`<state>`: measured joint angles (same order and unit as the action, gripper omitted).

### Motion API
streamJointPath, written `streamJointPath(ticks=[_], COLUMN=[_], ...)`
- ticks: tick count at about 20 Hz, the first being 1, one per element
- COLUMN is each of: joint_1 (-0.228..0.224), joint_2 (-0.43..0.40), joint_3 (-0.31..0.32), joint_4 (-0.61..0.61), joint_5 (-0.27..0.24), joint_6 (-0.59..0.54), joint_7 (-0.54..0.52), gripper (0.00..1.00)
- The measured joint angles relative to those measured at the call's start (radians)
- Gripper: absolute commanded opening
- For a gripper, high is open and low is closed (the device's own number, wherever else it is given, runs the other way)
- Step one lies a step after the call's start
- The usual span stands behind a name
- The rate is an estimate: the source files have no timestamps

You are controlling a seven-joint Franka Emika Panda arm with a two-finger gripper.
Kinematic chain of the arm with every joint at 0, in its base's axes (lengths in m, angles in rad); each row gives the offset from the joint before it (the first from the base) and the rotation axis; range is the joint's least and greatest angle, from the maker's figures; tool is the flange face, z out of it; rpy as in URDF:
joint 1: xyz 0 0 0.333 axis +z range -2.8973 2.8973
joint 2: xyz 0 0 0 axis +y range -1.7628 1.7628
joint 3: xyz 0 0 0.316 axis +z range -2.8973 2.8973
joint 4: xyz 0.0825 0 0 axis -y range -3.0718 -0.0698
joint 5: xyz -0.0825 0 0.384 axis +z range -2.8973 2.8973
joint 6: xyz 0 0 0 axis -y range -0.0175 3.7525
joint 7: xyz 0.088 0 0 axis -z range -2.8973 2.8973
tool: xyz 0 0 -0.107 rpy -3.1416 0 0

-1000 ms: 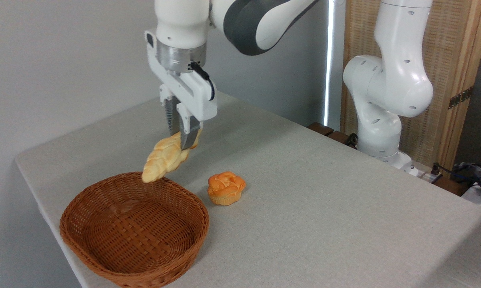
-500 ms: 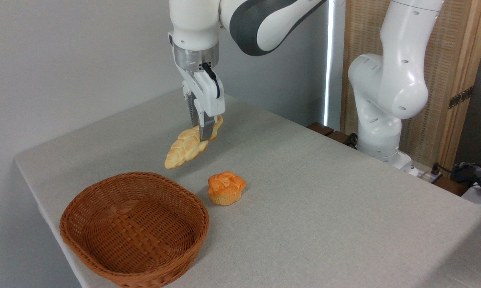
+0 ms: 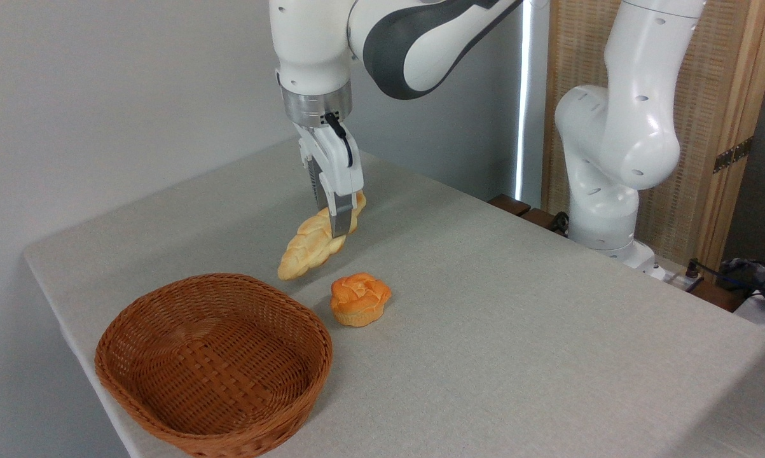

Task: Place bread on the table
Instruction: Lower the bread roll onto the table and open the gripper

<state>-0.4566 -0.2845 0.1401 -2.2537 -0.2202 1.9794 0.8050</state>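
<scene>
My gripper (image 3: 335, 224) is partly open around the upper end of the bread (image 3: 312, 242), a long pale golden braided loaf. The loaf hangs slanted, its lower tip pointing down-left, close above the table (image 3: 516, 318) with its grey-beige cloth. I cannot tell whether that tip touches the cloth. The loaf is just behind the basket and left of the round bun.
A brown wicker basket (image 3: 213, 362), with nothing in it, sits at the near left corner. A small round orange bun (image 3: 359, 298) lies right of the basket. The arm's white base (image 3: 611, 159) stands at the far right edge.
The gripper has carried the bread from above the basket's far rim to the right and lower, towards the cloth behind the bun. The fingers have begun to open.
</scene>
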Motion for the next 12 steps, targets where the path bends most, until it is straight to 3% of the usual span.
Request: streamJointPath(ticks=[10, 12], joint_1=[0.000, 0.000], joint_2=[0.009, 0.009], joint_3=[0.001, 0.001], joint_4=[-0.001, -0.001], joint_5=[0.005, 0.006], joint_6=[0.003, 0.004], joint_7=[0.000, 0.000], gripper=[1.00, 1.00])
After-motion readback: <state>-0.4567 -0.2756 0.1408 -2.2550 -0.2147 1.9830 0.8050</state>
